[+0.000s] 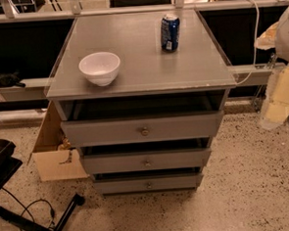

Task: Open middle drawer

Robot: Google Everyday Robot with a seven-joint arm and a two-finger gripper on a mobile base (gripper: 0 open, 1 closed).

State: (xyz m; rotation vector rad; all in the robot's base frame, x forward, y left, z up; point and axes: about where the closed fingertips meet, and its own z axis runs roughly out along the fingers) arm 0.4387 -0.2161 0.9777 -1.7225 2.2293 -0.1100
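Middle drawer (118, 163), bowl (100, 67) above, gripper (277, 104) far right

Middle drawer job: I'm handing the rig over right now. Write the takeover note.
Gripper: in view, far right. What looks like a pale part of the arm shows at the right edge, apart from the cabinet.
Middle drawer: not visibly pulled out, nothing touching its knob.
On the cabinet top: bowl on the left, can at back right.
Done: nothing that shows.
Left: bring the gripper to the knob, grip it, pull the drawer out.
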